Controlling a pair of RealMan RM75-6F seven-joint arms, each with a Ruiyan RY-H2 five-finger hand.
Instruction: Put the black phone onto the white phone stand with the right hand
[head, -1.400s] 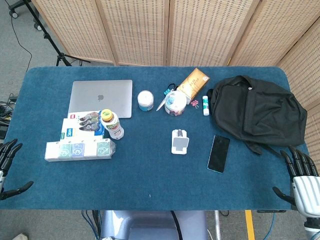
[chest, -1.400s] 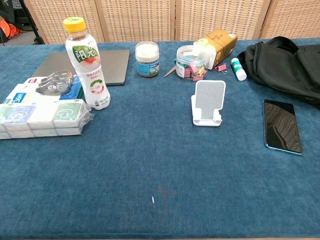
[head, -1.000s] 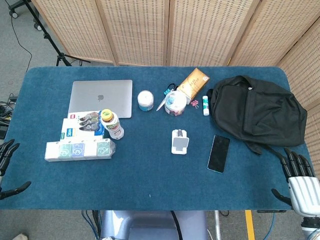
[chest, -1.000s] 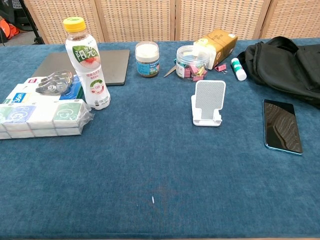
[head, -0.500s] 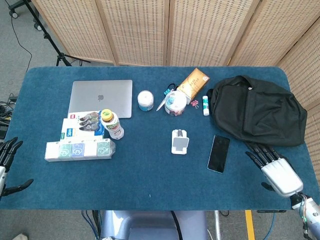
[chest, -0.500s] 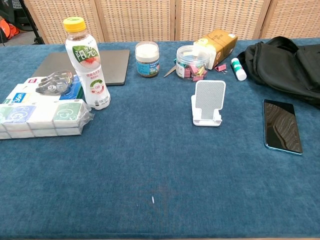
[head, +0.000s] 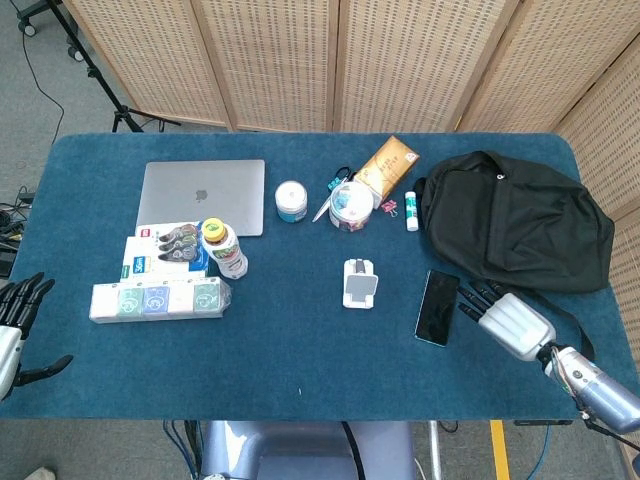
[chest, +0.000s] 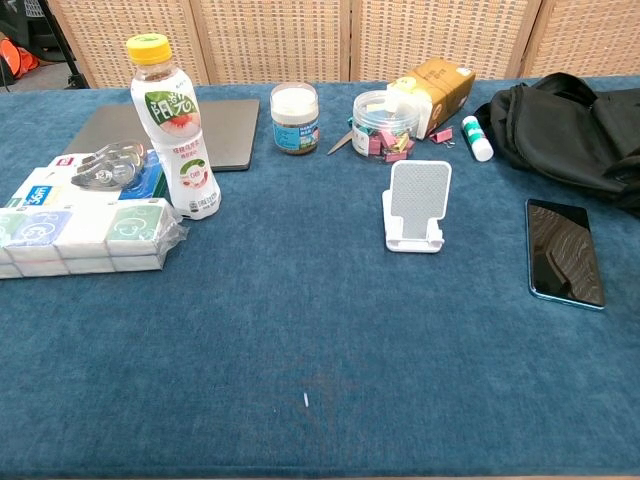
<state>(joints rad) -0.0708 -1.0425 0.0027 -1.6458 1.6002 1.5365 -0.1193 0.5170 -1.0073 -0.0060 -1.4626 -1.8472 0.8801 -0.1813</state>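
A blue cloth-covered table (head: 300, 350) fills most of the head view, with woven folding screens (head: 300, 60) standing behind its far edge; a black backpack (head: 515, 220) slumps on the far right part of the cloth, and a closed silver laptop (head: 203, 197) lies flat at the far left; in front of the laptop sit a wrapped pack of tissues (head: 158, 300) and a flat box of correction tape (head: 165, 248), with a yellow-capped drink bottle (head: 224, 248) upright just beside them; the right hand (head: 505, 318) reaches over the table from the near right, palm down, its fingers (head: 470, 300) extended and slightly spread toward the right edge of the black phone (head: 437, 307), holding nothing, and whether the tips touch the phone cannot be told; the left hand (head: 15, 325) hovers over the table's near left edge, fingers apart and holding nothing; the black phone lies flat, screen up, on the cloth to the right of the white phone stand (head: 359, 283) and apart from it, near the backpack's strap; the stand is upright and unoccupied near the table's middle; behind it stand a clear tub of binder clips (head: 350, 207), a tan snack pouch (head: 386, 165), a small white-lidded jar (head: 291, 200) and a glue stick (head: 410, 212).
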